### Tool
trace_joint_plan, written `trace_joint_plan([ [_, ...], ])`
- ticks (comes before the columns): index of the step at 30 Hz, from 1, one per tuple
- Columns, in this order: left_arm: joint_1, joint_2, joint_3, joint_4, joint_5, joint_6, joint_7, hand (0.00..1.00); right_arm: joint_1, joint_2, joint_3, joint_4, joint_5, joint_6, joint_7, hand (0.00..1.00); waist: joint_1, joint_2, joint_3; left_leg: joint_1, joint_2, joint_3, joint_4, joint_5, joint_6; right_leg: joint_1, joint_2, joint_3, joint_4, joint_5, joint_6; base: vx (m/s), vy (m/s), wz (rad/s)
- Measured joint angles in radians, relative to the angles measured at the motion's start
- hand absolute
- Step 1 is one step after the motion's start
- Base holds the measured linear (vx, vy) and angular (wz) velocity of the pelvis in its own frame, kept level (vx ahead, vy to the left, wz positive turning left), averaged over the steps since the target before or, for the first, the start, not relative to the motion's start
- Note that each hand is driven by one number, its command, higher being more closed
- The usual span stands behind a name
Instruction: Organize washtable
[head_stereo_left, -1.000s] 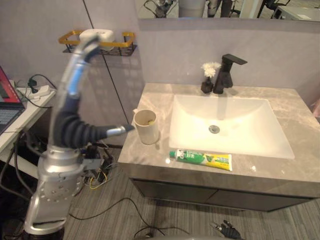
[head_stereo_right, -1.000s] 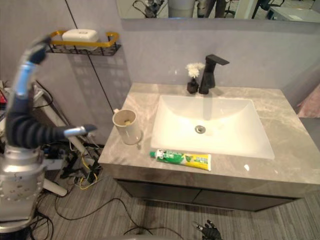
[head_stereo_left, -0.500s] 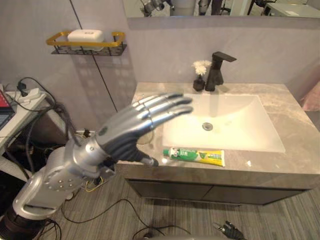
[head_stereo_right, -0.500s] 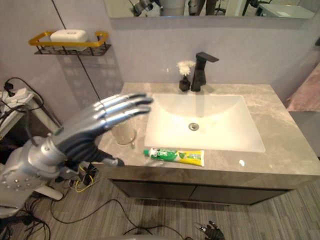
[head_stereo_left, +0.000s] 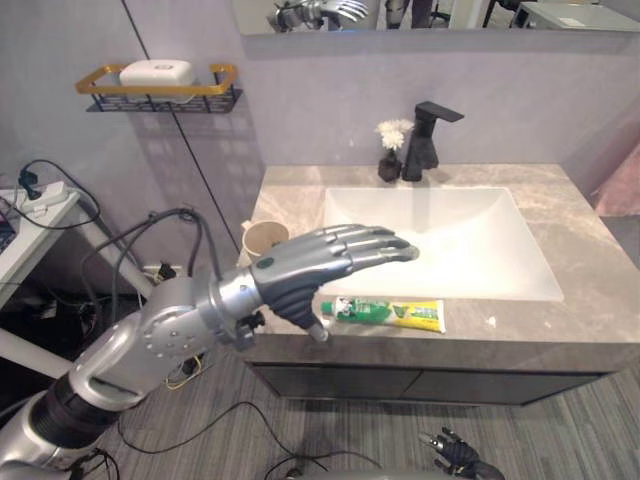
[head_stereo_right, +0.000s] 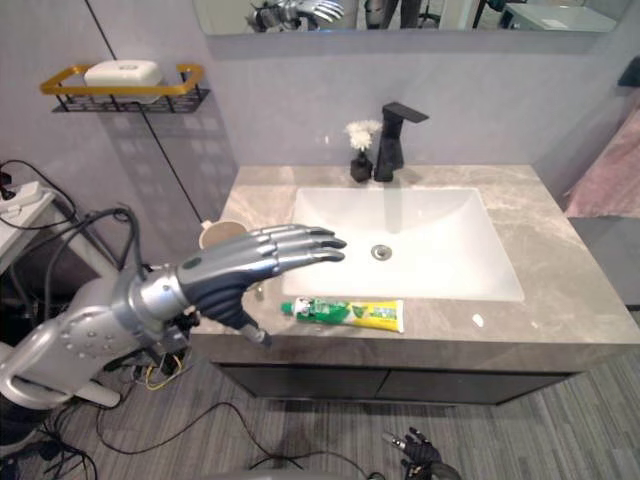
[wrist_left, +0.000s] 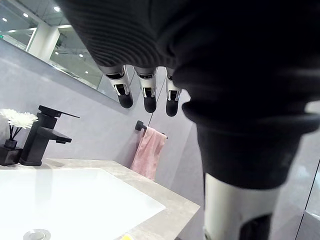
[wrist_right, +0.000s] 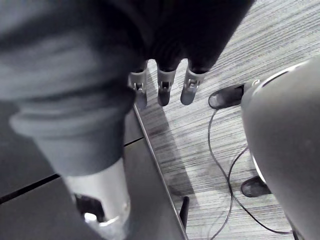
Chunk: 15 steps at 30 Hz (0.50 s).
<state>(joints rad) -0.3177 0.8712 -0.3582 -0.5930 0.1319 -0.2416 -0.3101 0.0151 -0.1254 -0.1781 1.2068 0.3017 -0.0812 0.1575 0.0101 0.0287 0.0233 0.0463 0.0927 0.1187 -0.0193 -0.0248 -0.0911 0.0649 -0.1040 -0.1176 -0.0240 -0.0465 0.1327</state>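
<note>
Reaching lower than before, left hand (head_stereo_left: 300, 280) with fingers straight, near cup (head_stereo_left: 262, 238) and toothpaste (head_stereo_left: 385, 313), right hand (wrist_right: 164, 82) relaxed.

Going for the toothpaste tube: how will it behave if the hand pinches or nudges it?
The toothpaste tube looks soft and flattish, so it will probably dent under a pinch. Lying flat, it seems unlikely to roll. It lies near the front edge of the counter, so a careless push might slide it off.

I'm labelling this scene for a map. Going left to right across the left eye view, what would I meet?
Wall shelf holding soap → cup → toothpaste tube → pink towel at the right edge.
</note>
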Motion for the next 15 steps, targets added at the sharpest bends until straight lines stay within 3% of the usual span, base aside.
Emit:
trace_joint_plan([
  [15, -0.015, -0.135, -0.096, 0.017, 0.06, 0.035, -0.059, 0.0, -0.027, 0.002, 0.032, 0.007, 0.007, 0.013, 0.002, 0.0, -0.001, 0.012, 0.008, 0.001, -0.003, -0.002, -0.004, 0.001, 0.001, 0.0, -0.002, 0.0, 0.0, 0.0, 0.0, 0.0, 0.0, 0.0],
])
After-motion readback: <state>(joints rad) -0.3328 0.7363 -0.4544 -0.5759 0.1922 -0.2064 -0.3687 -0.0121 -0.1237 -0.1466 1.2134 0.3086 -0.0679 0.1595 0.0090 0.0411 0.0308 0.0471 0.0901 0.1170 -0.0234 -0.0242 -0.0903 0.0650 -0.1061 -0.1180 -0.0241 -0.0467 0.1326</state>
